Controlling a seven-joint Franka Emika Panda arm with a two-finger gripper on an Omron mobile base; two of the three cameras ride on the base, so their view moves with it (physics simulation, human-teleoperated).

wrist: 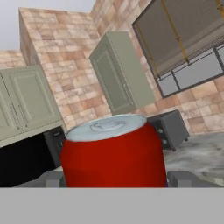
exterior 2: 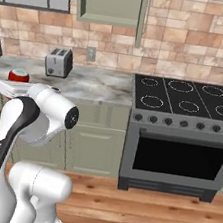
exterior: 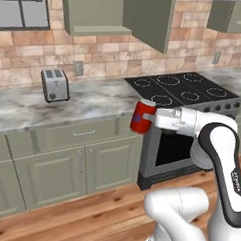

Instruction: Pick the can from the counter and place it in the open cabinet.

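From the left base view: small red drink can with silver top (exterior: 141,116) clamped upright in the two-finger end effector (exterior: 148,117) at the tip of the white arm, held clear of the grey-and-white veined marble-look tabletop (exterior: 93,103), in front of its front edge and just left of the black stove (exterior: 186,91). Open sage-green wall cabinet with flat shelf board (exterior: 98,13) well above the can and off to the upper left, its door swung outward on the right side; silver two-slot toaster (exterior: 55,84) standing on the tabletop below the cabinet's left part. From the right base view: can top (exterior 2: 19,75) peeking above the arm's wrist, far left of the stove (exterior 2: 186,99); cabinet (exterior 2: 109,2) up and to the right of the can here, with the toaster (exterior 2: 58,62) between the two in height. From the hand view: can (wrist: 113,153) large and close between the grey finger pads (wrist: 52,178), long axis running with the view's vertical, silver lid showing; a different, closed cabinet (wrist: 118,74) beyond and above the can, tilted by the roll of the hand. Judged from this: lift needed, then a reach toward the wall, the can kept upright to pass over the shelf board and inside the hanging door.
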